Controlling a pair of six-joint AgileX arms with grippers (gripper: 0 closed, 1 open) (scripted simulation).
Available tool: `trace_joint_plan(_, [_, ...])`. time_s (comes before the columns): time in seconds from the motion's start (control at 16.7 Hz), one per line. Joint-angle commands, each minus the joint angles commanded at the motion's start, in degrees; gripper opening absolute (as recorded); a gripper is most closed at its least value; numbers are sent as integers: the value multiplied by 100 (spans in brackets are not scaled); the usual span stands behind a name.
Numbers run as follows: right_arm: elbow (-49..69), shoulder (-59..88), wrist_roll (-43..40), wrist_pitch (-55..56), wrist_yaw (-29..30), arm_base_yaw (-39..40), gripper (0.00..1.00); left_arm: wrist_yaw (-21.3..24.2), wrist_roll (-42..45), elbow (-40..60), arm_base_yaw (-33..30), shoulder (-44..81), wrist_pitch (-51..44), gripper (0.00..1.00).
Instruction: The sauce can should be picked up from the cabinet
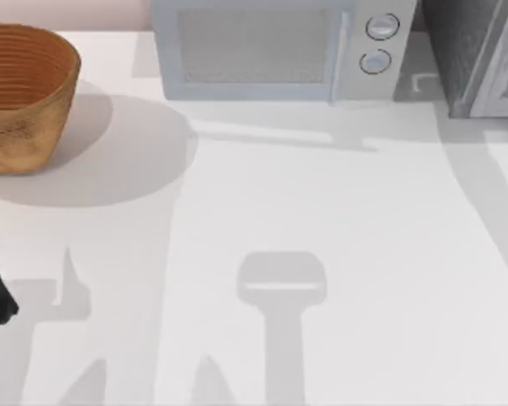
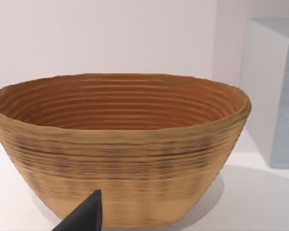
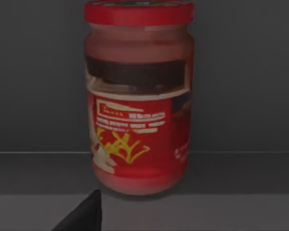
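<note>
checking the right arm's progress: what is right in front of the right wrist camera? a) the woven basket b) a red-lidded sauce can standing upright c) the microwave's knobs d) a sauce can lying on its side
b: the sauce can stands upright, red lid on top, against a dark grey backdrop.

- A white bench (image 1: 339,220) spreads across the whole scene, smooth and matte.
- Soft grey shadows lie over it: long bars slanting in from the near edge, one with a broad rounded head near the middle, and a wide round patch beside the basket.
- A woven wicker basket (image 1: 21,93) sits at the far left of the bench, oval, ribbed inside, its rim paler than its orange-brown interior.
- A light grey microwave (image 1: 262,51) with two round knobs (image 1: 379,42) stands along the back edge, just right of the basket.
- Behind them a plain pale pinkish wall (image 2: 106,33) rises, evenly lit.
</note>
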Motion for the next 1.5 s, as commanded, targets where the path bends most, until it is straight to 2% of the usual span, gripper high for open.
trace_joint_plan(0.42, [1598,1737,13,58,279,232,100,0,0,0,0,0,0,100])
trace_joint_plan(0.96, [1956,2057,16,7,280,219,100,0,0,0,0,0,0,100])
trace_joint_plan(1.5, [4181,3595,5,-643,128,51,100,0,0,0,0,0,0,100])
